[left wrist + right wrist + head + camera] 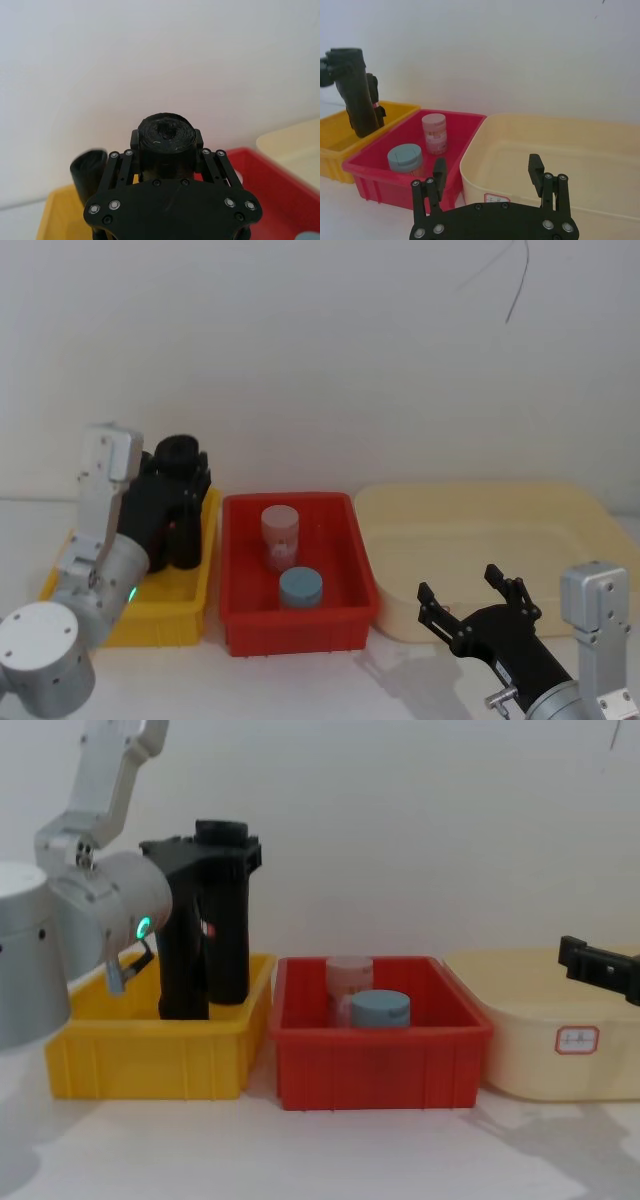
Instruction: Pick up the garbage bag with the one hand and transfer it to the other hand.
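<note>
Holding the garbage bag (352, 90) near upright over the yellow bin (150, 625), well apart from the receiving claw.

Nearest the desk's front edge, toward its right corner, the right gripper (460, 585) hovers before the cream tub (480, 498), its jaws spread wide and empty, fingers aimed away from the robot. The red bin (300, 628) sits between it and the load. Farther back, at the yellow bin's far end, the left gripper (166, 144) is clamped across the bag's top end. The roll's long axis is slightly tilted and its lower end shows within the bin's outline, so I cannot tell whether it is clear. A second roll (87, 170) stands just beside it. The bag lies left of and beyond the right gripper, and its free lower length probably suits a side-on grasp.
</note>
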